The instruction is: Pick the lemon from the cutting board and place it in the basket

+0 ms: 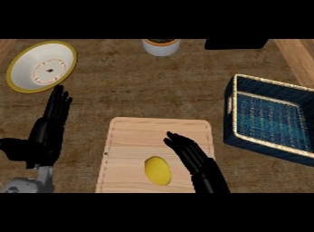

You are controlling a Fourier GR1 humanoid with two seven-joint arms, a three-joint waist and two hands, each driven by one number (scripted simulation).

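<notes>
A yellow lemon point(158, 170) lies near the front edge of the pale wooden cutting board point(152, 131). My right hand point(194, 159) hovers just right of the lemon, fingers straight and pointing up-left, open and not touching it. The dark blue woven basket point(254, 138) with a light rim sits at the right of the counter, holding nothing. At the left, my left hand point(47, 131) rests open with fingers up, away from the board.
A white bowl with a yellow rim point(42, 66) stands at the back left. A white pot point(161, 46) sits at the back centre, and a black object point(236, 43) lies at the back right. Brown counter lies between board and basket.
</notes>
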